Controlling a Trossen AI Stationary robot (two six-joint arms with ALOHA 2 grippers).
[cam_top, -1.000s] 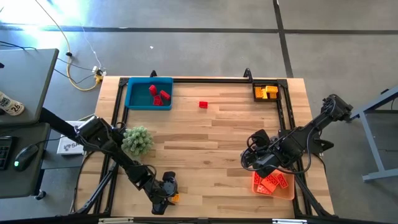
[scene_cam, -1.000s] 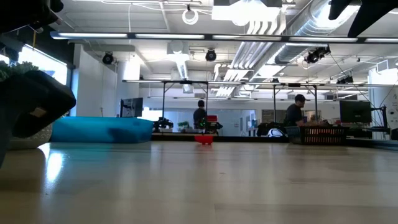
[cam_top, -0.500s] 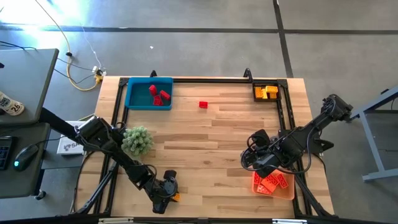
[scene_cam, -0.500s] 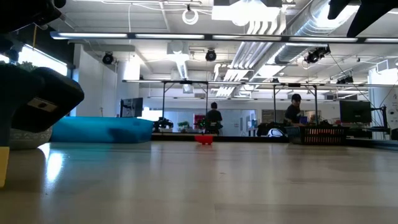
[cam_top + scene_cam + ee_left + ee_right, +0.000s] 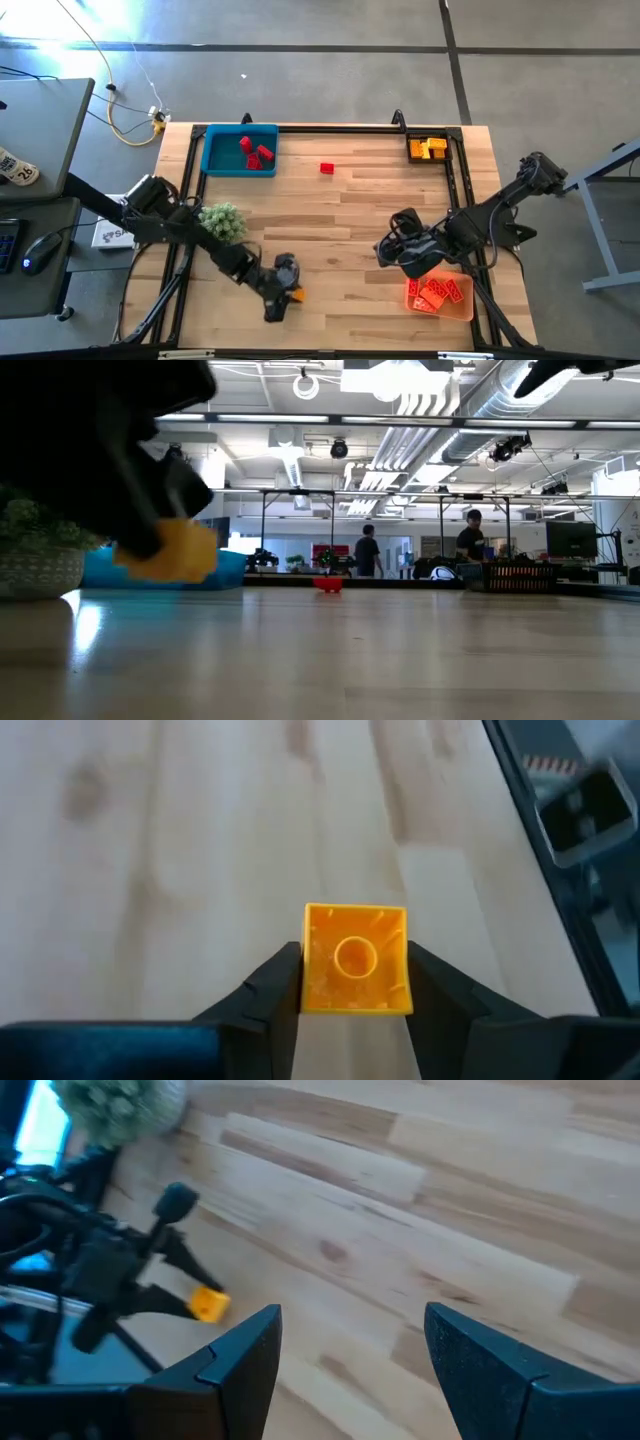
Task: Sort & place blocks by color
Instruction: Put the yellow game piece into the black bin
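One yellow block (image 5: 355,961) is pinched between the left gripper (image 5: 287,294)'s fingers near the table's front edge, lifted clear, presumably for carrying to the yellow tray (image 5: 430,149) at the far right corner. Open wood is offered between. The right gripper (image 5: 392,250), spread wide and empty, is held beside the orange tray (image 5: 466,308).

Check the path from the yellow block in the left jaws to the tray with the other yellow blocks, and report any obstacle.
Nothing visible blocks it. The yellow block is held in the left gripper; bare wood runs to the black tray. The loose red block lies off that line.
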